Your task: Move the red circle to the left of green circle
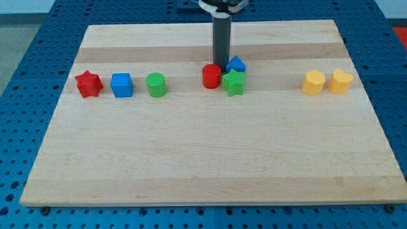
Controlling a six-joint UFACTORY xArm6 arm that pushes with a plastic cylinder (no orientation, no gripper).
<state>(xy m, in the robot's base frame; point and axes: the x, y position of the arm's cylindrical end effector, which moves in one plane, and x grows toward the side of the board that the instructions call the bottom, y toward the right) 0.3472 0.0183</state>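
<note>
The red circle (212,76) sits near the board's middle top, touching the green star (233,82) on its right. The green circle (156,84) lies well to the view's left of it, apart from it. My tip (221,67) comes down just behind the red circle, at its upper right edge, between it and the blue triangular block (236,63). The tip's very end is partly hidden by the red circle.
A red star (89,84) and a blue cube (121,84) stand in a row left of the green circle. A yellow hexagon-like block (313,83) and a yellow heart-like block (340,81) sit at the right. The wooden board (203,159) has blue pegboard around it.
</note>
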